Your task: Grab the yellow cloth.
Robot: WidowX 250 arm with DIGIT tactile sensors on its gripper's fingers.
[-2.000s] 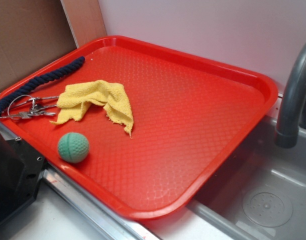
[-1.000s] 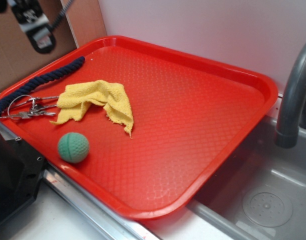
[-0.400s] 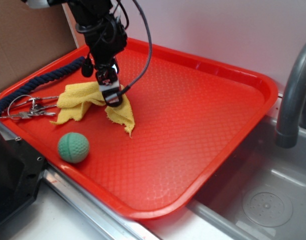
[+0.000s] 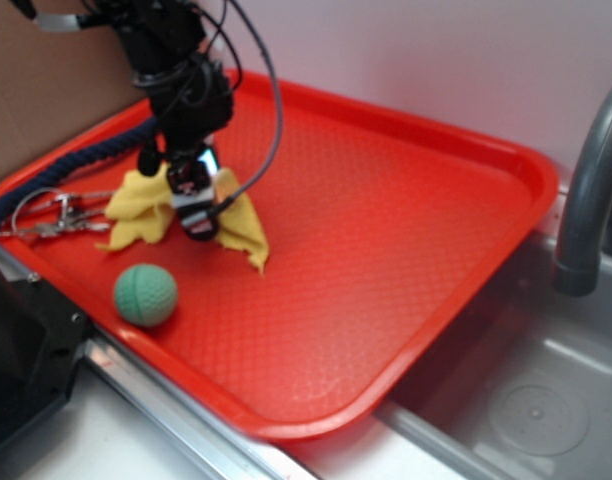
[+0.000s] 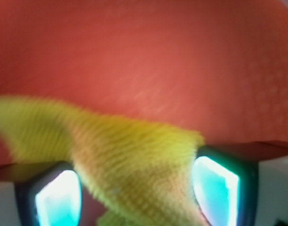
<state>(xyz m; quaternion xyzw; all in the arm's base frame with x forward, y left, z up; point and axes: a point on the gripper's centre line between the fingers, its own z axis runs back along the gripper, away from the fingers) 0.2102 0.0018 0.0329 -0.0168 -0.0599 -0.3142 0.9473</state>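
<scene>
A: Reading left to right, where does everything sit?

B: Keys (image 4: 46,215) and a navy rope (image 4: 81,165) lie at the red tray's (image 4: 406,230) left edge, a green ball (image 4: 145,295) sits near the front rim, and the yellow cloth (image 4: 136,210) is bunched just right of the keys. The tool (image 4: 198,215) is down on it.

A: Its state?

B: Spread; in the wrist view the cloth (image 5: 130,165) fills the gap between the two pads (image 5: 217,188).

A: So how should it be done well?

B: I'd close squarely on the raised fold, clear of the keys, then lift straight up.
</scene>
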